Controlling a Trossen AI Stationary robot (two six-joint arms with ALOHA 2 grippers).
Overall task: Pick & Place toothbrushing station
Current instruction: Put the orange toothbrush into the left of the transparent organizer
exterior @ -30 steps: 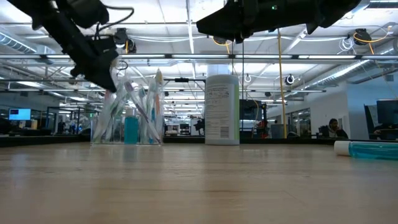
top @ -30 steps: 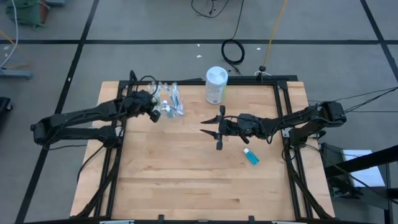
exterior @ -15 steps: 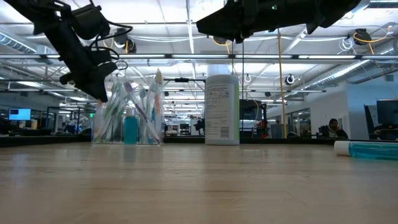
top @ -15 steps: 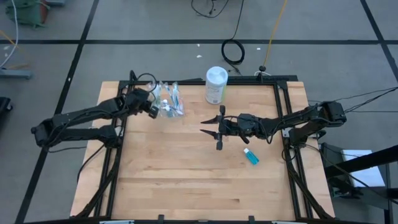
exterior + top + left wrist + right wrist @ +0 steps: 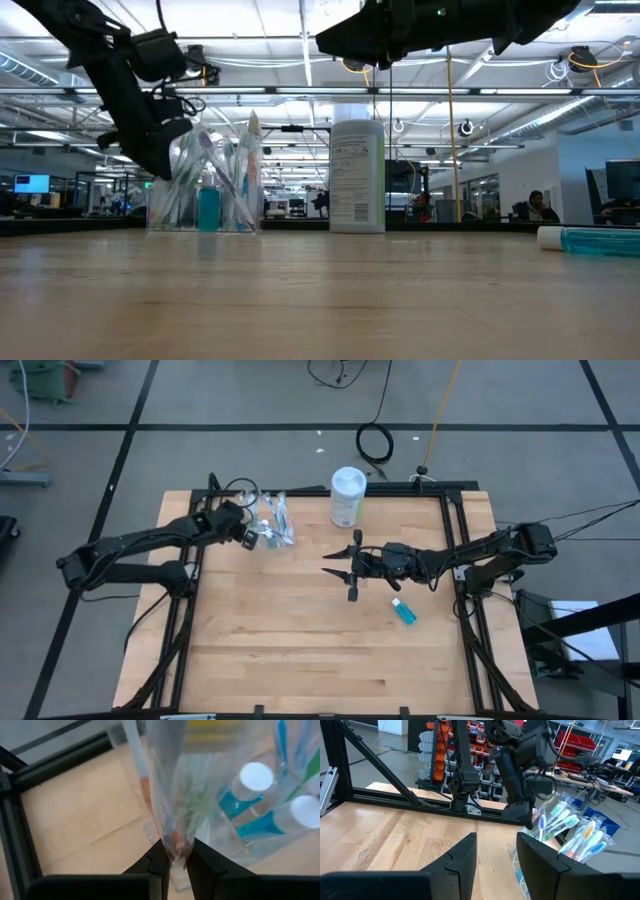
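A clear plastic cup [image 5: 275, 528] stands at the table's far left, holding several toothbrushes and teal tubes with white caps [image 5: 252, 787]. It also shows in the low view [image 5: 205, 195]. My left gripper [image 5: 248, 536] is at the cup's left side, shut on a wrapped toothbrush [image 5: 167, 795] that stands in the cup. One teal tube [image 5: 403, 611] lies flat on the table at the right. My right gripper [image 5: 340, 565] hovers open and empty over the table's middle, left of that tube. My left gripper pinches a toothbrush in a clear wrapper [image 5: 175, 851] between its two fingertips. The fingers [image 5: 165, 165] slant down at it from the table's left. The toothbrush stays leaning in the cup among the others; which end of it is pinched cannot be told.
A tall white canister with a pale green label [image 5: 347, 497] stands at the far edge, right of the cup. Black frame rails [image 5: 455, 540] run along the table's left, right and far sides. Bare wood lies across the near half.
My left gripper has gone down a little beside the cup, staying at its left side. The cup, the tube on the table and my right gripper have kept still.
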